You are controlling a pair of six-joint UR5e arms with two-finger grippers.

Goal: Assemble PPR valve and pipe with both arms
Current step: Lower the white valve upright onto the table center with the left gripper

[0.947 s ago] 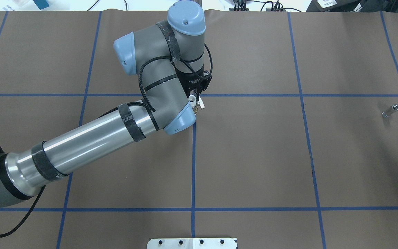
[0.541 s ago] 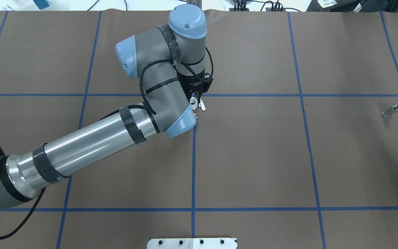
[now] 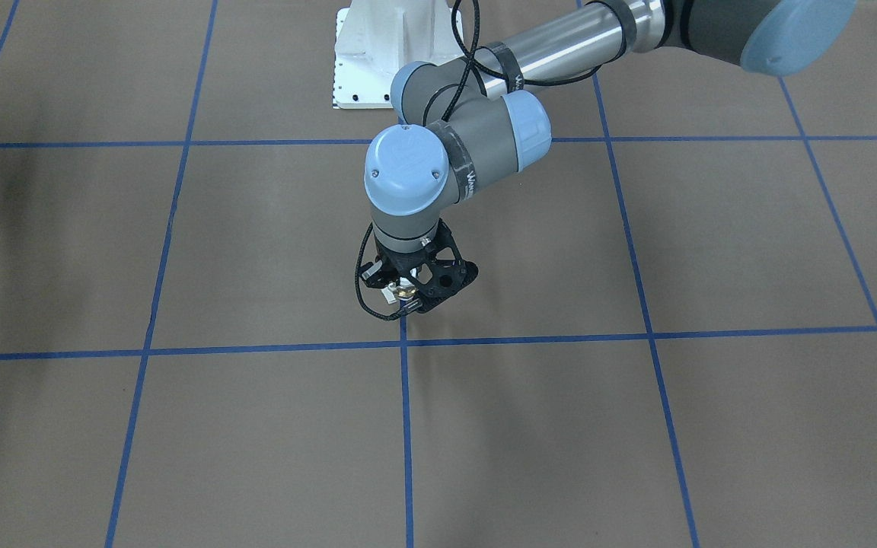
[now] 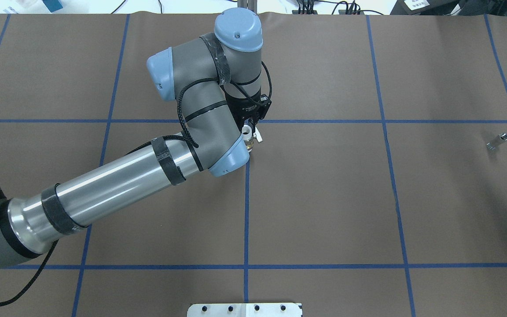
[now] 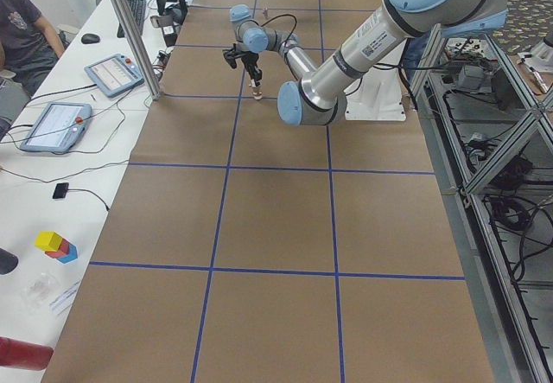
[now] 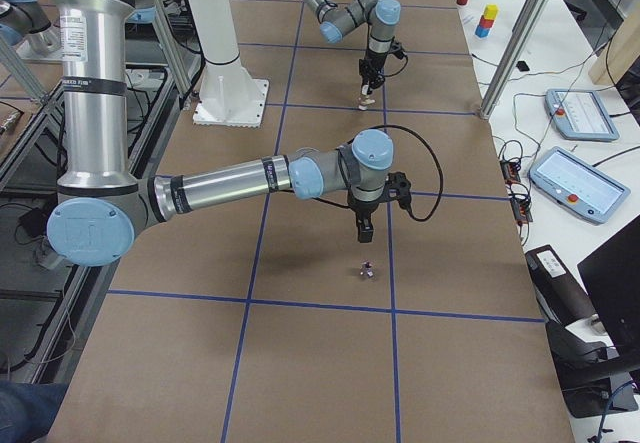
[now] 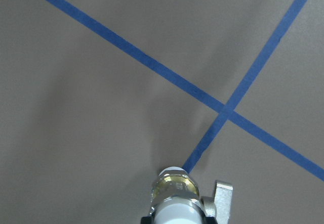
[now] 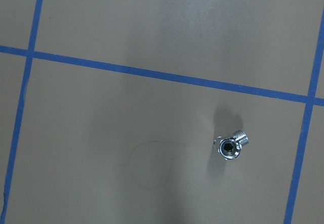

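Seen from the bench end on the robot's right, the nearest thing is the right arm (image 6: 230, 178), stretched over the brown bench (image 4: 324, 198). Its right claw (image 6: 364, 235) hangs point-down well above the pipe (image 8: 231, 146). The pipe is a short silvery stub with a threaded end, standing on end alone on the bench near a crossing of blue tape lines (image 8: 152, 75). Claw and pipe are apart, and nothing is gripped. I cannot tell whether this claw is spread or closed: the overhead view catches only a sliver of it at the edge, and its own wrist camera shows no fingers.

Farther off, near the bench's middle, the left claw (image 3: 406, 295) is clenched on the PPR valve (image 7: 175, 198). The valve is held upright with its brass middle and white handle tab showing, apparently clear of the surface above another tape crossing.

I judge the pickup half done: the valve is secured and the pipe is not yet taken. The next move calls for the right claw to come down squarely on the small, round, likely slippery pipe. It must then close firmly, lift, and bring the threaded end in line with the valve's open end.
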